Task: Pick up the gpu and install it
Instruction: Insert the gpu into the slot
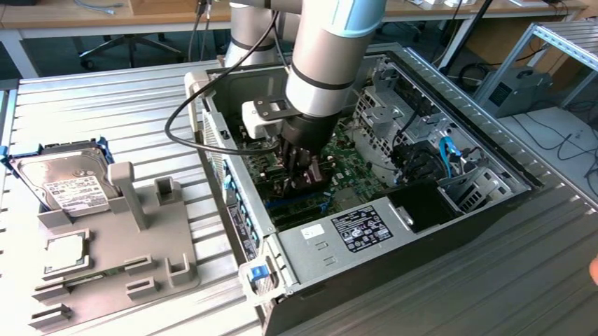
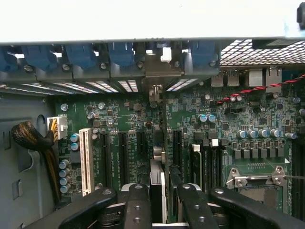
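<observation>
My gripper reaches down into the open computer case and is shut on the gpu, a dark card held on edge just above the green motherboard. In the wrist view the gpu runs edge-on between my black fingers, which clamp it from both sides. It sits in line with one of the black expansion slots. Its silver bracket end stands at the rear slot openings under the blue clips. I cannot tell whether the card's contacts sit in the slot.
A white slot, capacitors and the CPU socket flank the card. Sleeved cables lie at the case wall. The power supply fills the case's near end. Outside, a hard drive rests on a grey fixture.
</observation>
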Available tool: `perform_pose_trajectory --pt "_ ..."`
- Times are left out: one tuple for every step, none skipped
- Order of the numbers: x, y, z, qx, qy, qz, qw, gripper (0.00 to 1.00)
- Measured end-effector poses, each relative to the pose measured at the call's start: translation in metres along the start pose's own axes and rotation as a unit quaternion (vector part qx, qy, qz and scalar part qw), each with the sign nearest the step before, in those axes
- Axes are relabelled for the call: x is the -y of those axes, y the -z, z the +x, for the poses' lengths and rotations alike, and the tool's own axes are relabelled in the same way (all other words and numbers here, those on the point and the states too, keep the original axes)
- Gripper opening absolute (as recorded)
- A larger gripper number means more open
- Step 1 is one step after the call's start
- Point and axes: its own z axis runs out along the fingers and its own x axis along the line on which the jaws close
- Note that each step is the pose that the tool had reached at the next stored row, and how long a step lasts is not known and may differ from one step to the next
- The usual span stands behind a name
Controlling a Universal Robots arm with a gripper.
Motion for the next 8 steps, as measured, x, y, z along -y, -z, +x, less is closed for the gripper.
perform_pose_trajectory --pt "0.0 -0.0003 0.0 0.0 0.0 0.0 1.0 0.27" --pt "0.0 -0.0006 0.0 0.0 0.0 -0.0001 1.0 0.27" --pt "0.0 -0.001 0.0001 0.0001 0.0 -0.0001 1.0 0.27" --pt "0.0 -0.0012 0.0 0.0003 0.0 -0.0001 1.0 0.27" --pt "0.0 -0.0013 0.0 0.0005 0.0 0.0 1.0 0.27" --pt "0.0 -0.0014 0.0 0.0006 0.0 0.0 1.0 0.27" --pt "0.0 -0.0014 0.0 0.0007 0.0 0.0 1.0 0.27" --pt "0.0002 -0.0019 -0.0002 0.0015 0.0 0.0004 1.0 0.27"
